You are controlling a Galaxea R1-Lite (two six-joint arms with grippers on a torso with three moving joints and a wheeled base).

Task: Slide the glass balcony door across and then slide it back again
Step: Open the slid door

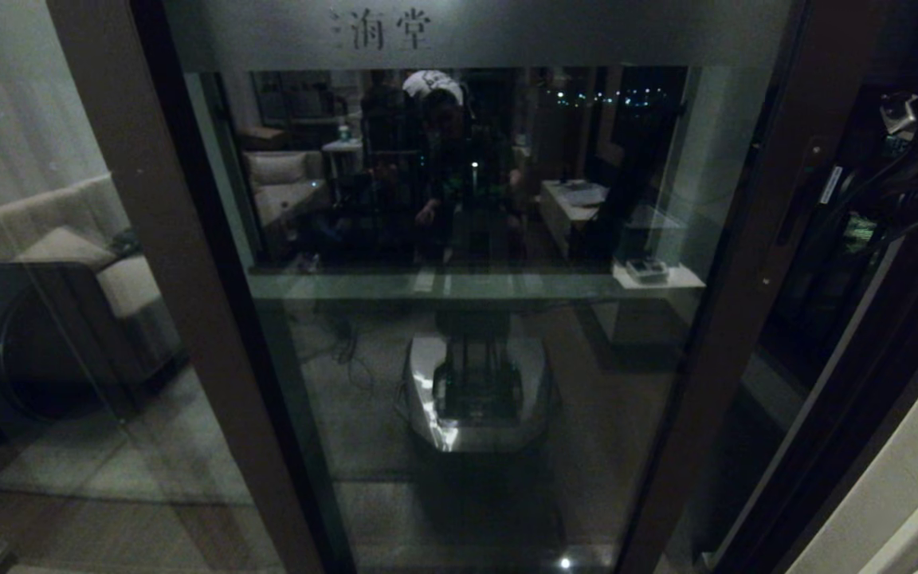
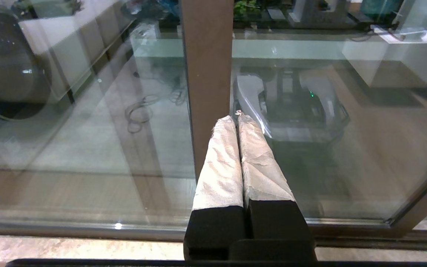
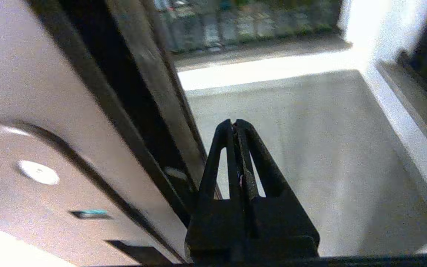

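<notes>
The glass balcony door fills the middle of the head view, with a frosted top band bearing Chinese characters and dark brown stiles. A narrow pull slot sits in its right stile. My right arm reaches into the dark gap just right of that stile. My right gripper is shut and empty, hanging over the balcony floor beside the door's edge. My left gripper is also shut and empty, its white-wrapped fingers pointing at the door's left brown stile, close to the glass.
A plain brown-framed glass pane stands to the left, with a dark round-fronted machine behind it. The glass reflects my base. A pale wall bounds the right. A floor track runs along the bottom of the door.
</notes>
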